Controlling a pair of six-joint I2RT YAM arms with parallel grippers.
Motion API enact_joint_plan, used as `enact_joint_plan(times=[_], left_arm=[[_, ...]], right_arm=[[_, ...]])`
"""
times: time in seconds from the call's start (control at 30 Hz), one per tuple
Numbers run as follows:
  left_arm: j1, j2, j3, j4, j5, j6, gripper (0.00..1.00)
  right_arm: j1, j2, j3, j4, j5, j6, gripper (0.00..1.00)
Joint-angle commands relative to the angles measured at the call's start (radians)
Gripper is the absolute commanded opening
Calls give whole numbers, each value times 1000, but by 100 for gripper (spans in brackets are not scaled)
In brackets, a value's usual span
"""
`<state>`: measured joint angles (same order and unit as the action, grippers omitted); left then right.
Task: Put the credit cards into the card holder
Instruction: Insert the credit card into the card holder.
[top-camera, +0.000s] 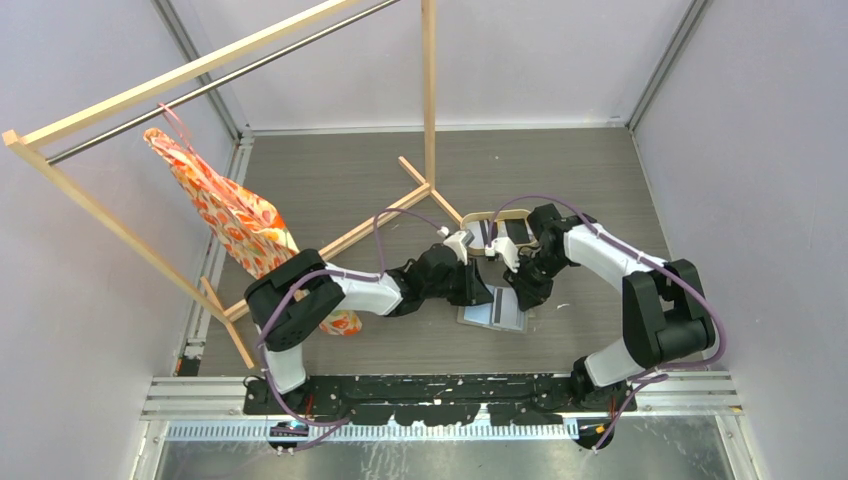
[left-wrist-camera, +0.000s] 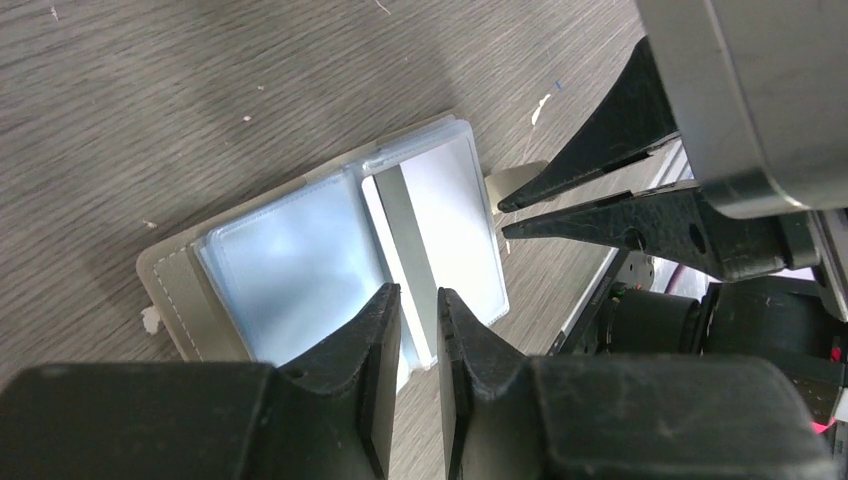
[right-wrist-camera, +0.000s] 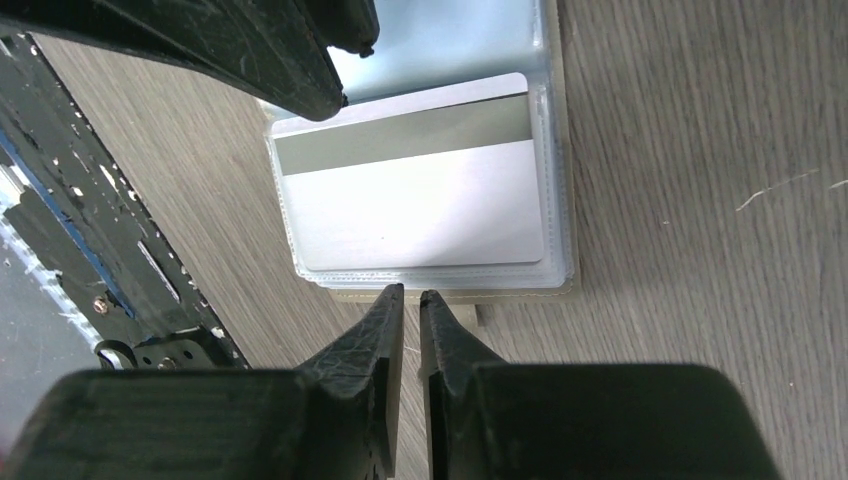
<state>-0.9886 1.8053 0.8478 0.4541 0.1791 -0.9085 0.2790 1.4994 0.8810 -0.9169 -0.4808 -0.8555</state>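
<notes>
The card holder (left-wrist-camera: 175, 285) lies open and flat on the table, its clear sleeves facing up. A whitish credit card (right-wrist-camera: 415, 205) with a grey stripe sits in the right-hand sleeve. My left gripper (left-wrist-camera: 418, 292) hovers just above the holder's middle fold, open by a narrow gap with nothing between its fingers. My right gripper (right-wrist-camera: 411, 292) points at the holder's outer edge, also open by a thin gap and empty. In the top view the left gripper (top-camera: 487, 290) and right gripper (top-camera: 513, 292) meet over the holder (top-camera: 492, 312). More credit cards (top-camera: 500, 231) lie in the tray behind.
An oval light-wood tray (top-camera: 478, 216) stands just beyond the grippers. A wooden clothes rack (top-camera: 428, 120) rises at the back left, its foot bars (top-camera: 400, 212) reaching toward the tray, with an orange patterned garment (top-camera: 235, 225) hanging from it. The black base rail (top-camera: 420, 390) runs along the near edge.
</notes>
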Motion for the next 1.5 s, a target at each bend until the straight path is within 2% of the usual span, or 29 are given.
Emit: enact_joint_plan(times=[0.0,0.73,0.93,1.07,1.23,1.47], left_arm=[[-5,29,45,-15,3,18,21],[-31,124,108,-15,62,-6,15],[-31,56,76,4,42,8,16],[-31,-21,49,11,34,40,20],[-31,-108,32,-48,11,139,27],[-28,-222,91,-247,-51,415,32]], right_arm=[[10,24,27,31,29,34,16],[17,16,31,62,41,76,14],[-6,-47,43,28,29,60,15],[-69,-111,56,-17,-36,33,16],[-140,-192,92,-56,-146,38,17],[-166,-232,193,-35,-244,137,23]])
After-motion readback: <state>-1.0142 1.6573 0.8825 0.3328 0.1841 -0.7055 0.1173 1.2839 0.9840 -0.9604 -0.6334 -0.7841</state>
